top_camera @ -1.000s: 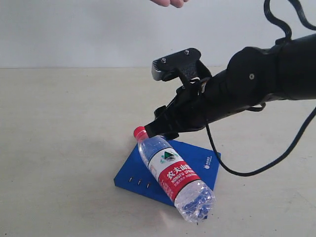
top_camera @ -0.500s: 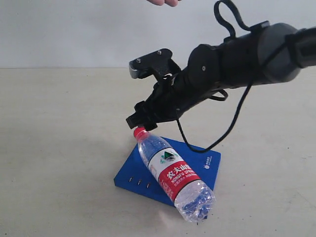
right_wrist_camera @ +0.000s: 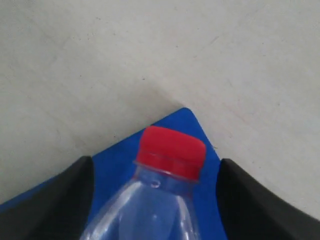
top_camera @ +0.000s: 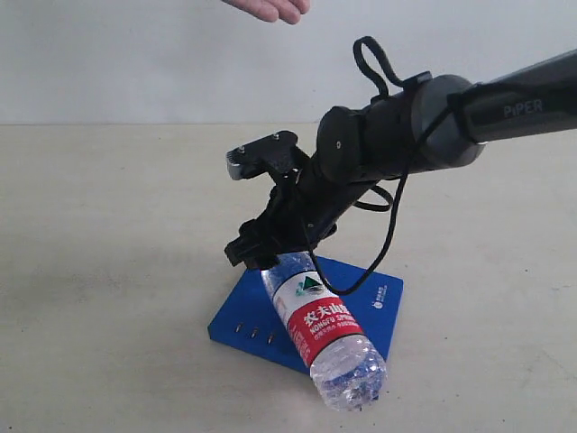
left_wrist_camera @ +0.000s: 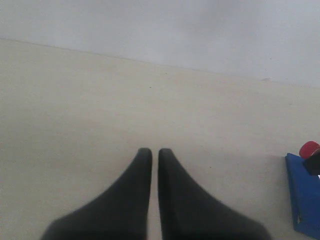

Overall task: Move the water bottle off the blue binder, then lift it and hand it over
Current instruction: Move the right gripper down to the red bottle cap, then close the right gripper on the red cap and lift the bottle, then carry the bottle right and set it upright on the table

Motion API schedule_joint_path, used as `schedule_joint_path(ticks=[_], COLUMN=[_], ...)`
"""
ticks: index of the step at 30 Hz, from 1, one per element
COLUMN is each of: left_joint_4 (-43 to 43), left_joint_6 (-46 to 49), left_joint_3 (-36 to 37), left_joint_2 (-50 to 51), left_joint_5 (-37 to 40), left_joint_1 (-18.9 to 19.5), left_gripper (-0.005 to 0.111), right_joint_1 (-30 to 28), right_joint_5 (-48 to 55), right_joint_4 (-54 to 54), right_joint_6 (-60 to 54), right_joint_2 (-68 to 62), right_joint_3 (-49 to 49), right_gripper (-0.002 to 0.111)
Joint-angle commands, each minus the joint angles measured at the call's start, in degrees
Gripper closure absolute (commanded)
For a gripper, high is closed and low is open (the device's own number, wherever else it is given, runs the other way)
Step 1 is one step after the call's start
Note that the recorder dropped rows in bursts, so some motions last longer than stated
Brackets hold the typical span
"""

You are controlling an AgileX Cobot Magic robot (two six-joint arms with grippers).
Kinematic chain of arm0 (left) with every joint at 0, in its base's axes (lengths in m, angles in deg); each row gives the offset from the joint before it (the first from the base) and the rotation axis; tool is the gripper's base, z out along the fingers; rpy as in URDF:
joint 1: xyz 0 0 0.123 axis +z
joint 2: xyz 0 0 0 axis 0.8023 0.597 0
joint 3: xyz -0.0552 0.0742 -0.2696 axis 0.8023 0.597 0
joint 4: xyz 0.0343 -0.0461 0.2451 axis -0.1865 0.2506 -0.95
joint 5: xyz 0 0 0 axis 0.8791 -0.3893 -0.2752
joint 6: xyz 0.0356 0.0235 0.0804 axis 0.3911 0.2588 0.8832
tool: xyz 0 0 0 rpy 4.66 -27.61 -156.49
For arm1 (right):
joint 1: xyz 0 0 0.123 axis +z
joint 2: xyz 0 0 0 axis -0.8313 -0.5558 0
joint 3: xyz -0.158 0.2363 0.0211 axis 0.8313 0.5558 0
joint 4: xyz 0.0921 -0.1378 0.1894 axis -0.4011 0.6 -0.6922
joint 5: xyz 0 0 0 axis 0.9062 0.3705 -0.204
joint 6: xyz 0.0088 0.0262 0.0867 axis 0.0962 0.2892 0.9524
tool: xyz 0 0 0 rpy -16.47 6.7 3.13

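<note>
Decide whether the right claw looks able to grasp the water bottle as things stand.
Probably yes: the right claw stands open, straddling the neck of the water bottle, and nothing lies between them.

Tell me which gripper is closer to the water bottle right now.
Right. The right gripper has its open jaws either side of the water bottle at its capped neck. The left gripper, jaws shut, is off over the table, apart from it.
</note>
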Motion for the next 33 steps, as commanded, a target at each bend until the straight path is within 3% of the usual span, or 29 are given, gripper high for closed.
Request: schedule_joint_path(ticks=[1,5,9,11,19,33], left_joint_4=[0.7,0.7,0.7,0.7,0.7,0.7], left_joint_6=[0.1,0.1,0.1,0.1,0.1,0.1], left_joint_3=[0.0,0.0,0.0,0.0,0.0,0.0], left_joint_2=[-0.2,-0.2,-0.2,-0.2,-0.2,-0.2], left_joint_5=[-0.4,-0.4,-0.4,-0.4,-0.4,-0.4], left_joint_1=[0.0,0.0,0.0,0.0,0.0,0.0], left_gripper=[0.102,0.102,0.102,0.102,0.102,0.102], right_joint_1=[0.0,0.0,0.0,0.0,0.0,-0.7], right_joint_5=[-0.4,-0.7,1.6,3.3,8.6,11.4], right_joint_4=[-0.3,-0.3,0.4,1.7,9.8,41.8], right_joint_6=[-1.2,-1.0,-1.0,-1.0,2.8,28.6], right_joint_2=[-0.8,-0.8,-0.6,-0.6,4.1,24.6], right_joint_3=[-0.3,-0.3,-0.3,-0.3,-0.3,5.8], right_gripper=[0.048,0.063,0.098,0.109,0.108,0.108])
